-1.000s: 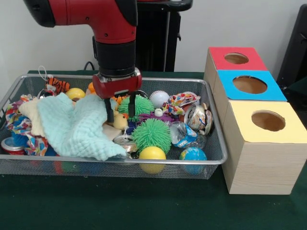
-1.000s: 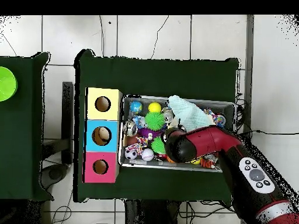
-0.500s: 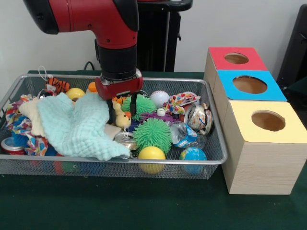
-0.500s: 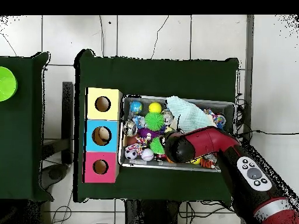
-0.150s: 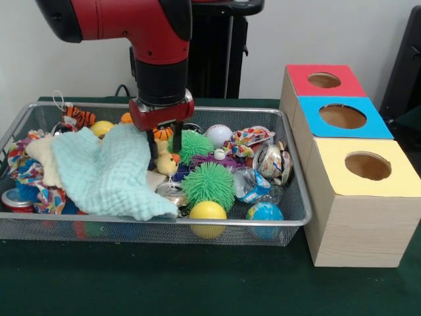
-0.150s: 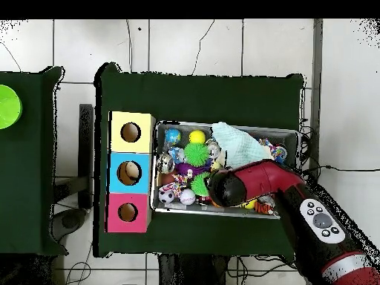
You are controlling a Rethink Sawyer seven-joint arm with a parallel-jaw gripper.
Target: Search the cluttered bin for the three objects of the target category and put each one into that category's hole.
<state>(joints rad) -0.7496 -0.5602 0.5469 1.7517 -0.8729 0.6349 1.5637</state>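
In the front view my gripper [image 5: 166,150] hangs over the middle of the wire bin [image 5: 197,222], open around a small yellow duck toy [image 5: 167,162] with an orange beak. The duck lies among the clutter, beside the mint cloth [image 5: 105,174]. To the right of the bin stand three boxes with round holes on top: red [image 5: 299,76], blue [image 5: 312,122] and yellow [image 5: 335,171]. In the overhead view the arm's red head [image 6: 226,189] hides the gripper and the duck, and the boxes [image 6: 115,172] stand left of the bin.
Around the duck lie two green spiky balls [image 5: 209,184] [image 5: 192,143], a yellow ball [image 5: 208,210], a globe ball [image 5: 264,212], a baseball [image 5: 218,135], crushed cans [image 5: 270,161], a tiger toy [image 5: 79,116] and patterned cloths [image 5: 26,171]. Green felt covers the table [image 5: 197,283].
The gripper has come down a little and shifted slightly toward the back of the bin, and it is still open around the yellow duck among the clutter.
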